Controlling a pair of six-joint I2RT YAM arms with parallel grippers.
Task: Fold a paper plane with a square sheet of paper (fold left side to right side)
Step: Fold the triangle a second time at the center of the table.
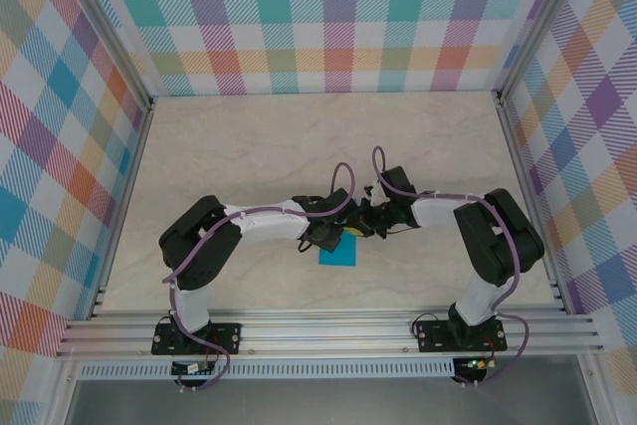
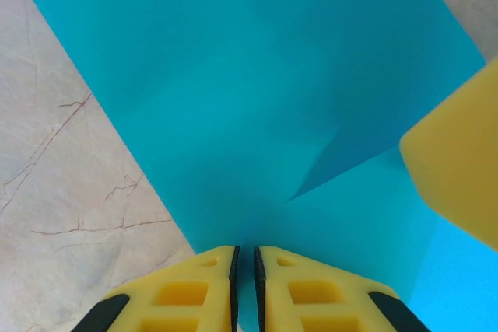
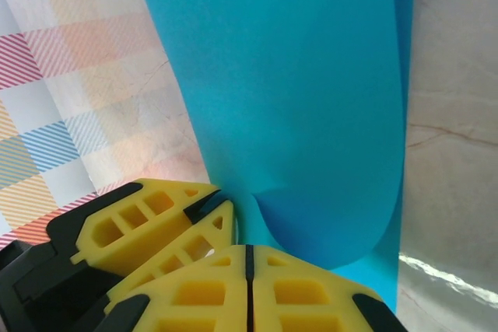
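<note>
The square sheet of paper is turquoise-blue and lies at the table's middle, partly under both wrists. In the left wrist view the paper shows a raised flap with a dark shadow edge. My left gripper is slightly open over the sheet, with blue showing in the thin slit between its pads. In the right wrist view the paper curls over in a loop, and my right gripper is shut at the loop's foot, pinching it. The left gripper's fingers sit right beside it.
The marble-patterned tabletop lies open behind the arms. Plaid walls and metal frame rails enclose the back and both sides. The two wrists nearly touch at the centre.
</note>
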